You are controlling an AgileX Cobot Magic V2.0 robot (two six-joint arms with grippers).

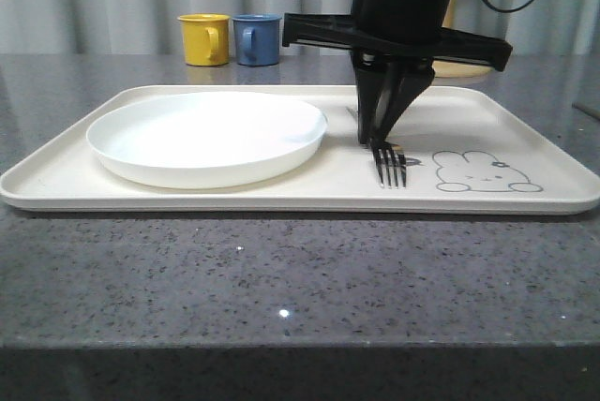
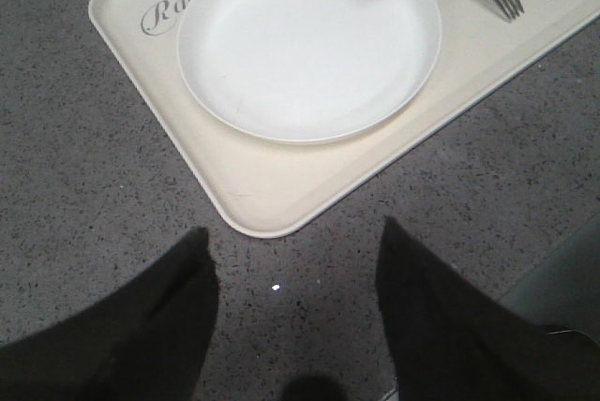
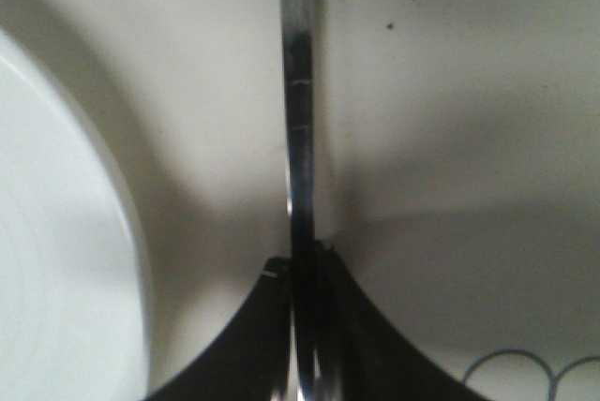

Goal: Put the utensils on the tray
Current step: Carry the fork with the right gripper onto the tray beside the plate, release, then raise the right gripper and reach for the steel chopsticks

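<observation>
Centrally, the fork (image 1: 389, 163) lies on the tray (image 1: 525, 120), its handle pinched between the closed jaws of the right gripper (image 1: 367, 139) and its tines projecting just beyond the jaw tips toward the tray's near rim. Seen from the right wrist, the shiny handle (image 3: 300, 120) runs straight out from between the two dark fingers (image 3: 248, 345), which press against it on either side. Immediately to one side of the jaws sits the round white plate (image 1: 206, 137), also on the tray; to the other side, close to the tines, is the grey rabbit drawing (image 1: 483, 172). Whether the tines touch the tray surface cannot be told. The left gripper (image 2: 291, 317) hangs over the dark speckled bench (image 1: 281, 270) just off a rounded tray corner, its jaws spread wide with nothing between them. Beyond the tray's far rim, a yellow mug (image 1: 204, 38) and a blue mug (image 1: 256, 39) stand side by side on the bench.
</observation>
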